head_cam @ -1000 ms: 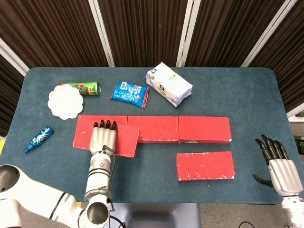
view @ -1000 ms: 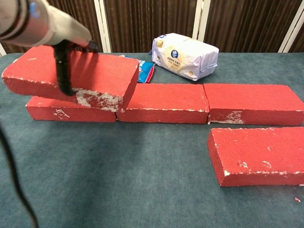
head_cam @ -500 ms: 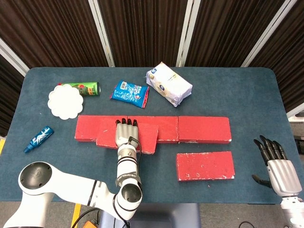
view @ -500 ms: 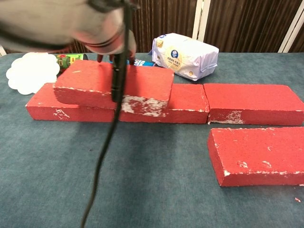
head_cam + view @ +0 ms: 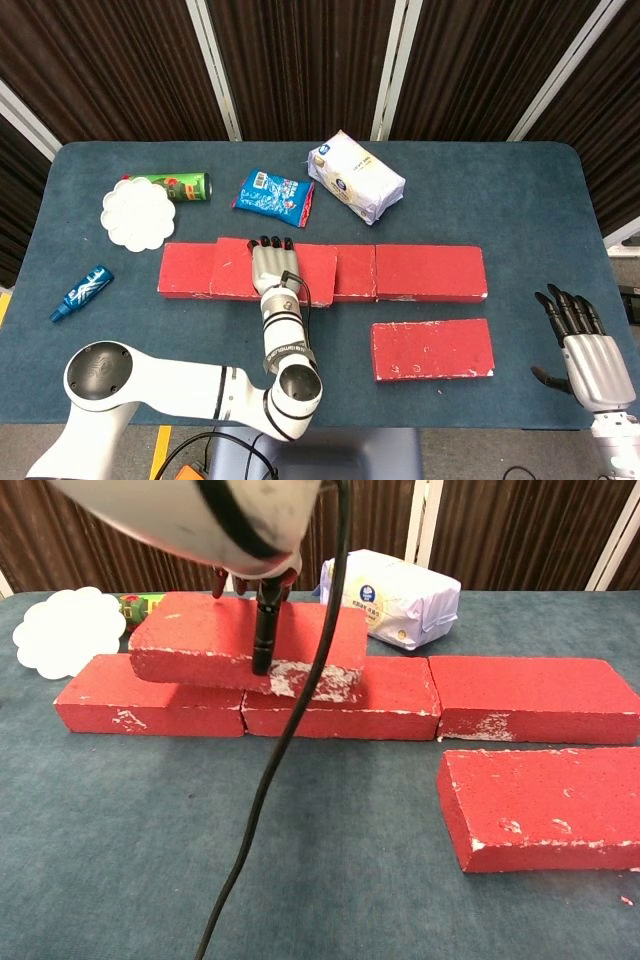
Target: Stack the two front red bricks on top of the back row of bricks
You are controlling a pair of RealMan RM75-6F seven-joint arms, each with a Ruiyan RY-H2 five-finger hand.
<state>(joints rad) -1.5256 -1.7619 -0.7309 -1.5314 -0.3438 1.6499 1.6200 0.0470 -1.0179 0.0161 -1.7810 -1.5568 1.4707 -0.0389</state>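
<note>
**Ana:** Over the back row point(image 5: 430, 272), where is the carried brick point(image 5: 250, 645) right now?

**Ben:** It sits across the joint between the row's left and middle bricks. The left hand point(image 5: 274, 268) grips it from above, fingers over the far edge and the thumb point(image 5: 263, 630) down the near face. From the chest view I cannot tell whether it rests fully on the row or hangs just above it.

**Ana:** So which step is this?

**Ben:** I judge it the placing of brick 1 of 2. The next move calls for settling it flat, then opening the fingers and lifting clear without dragging it off.

**Ana:** And the other one?

**Ben:** The second front brick point(image 5: 432, 349) lies on the table point(image 5: 520, 200) in front of the row's right brick, untouched. The right hand point(image 5: 585, 345) hovers near the table's right edge, fingers spread and holding nothing.

**Ana:** What changed over the last second?

**Ben:** 1 second ago the brick was over the row's left end, overhanging toward the front. Half a second ago it had slid right but was lying forward of the row. Now it lines up squarely on top. The right hand and the second brick have not moved.
</note>
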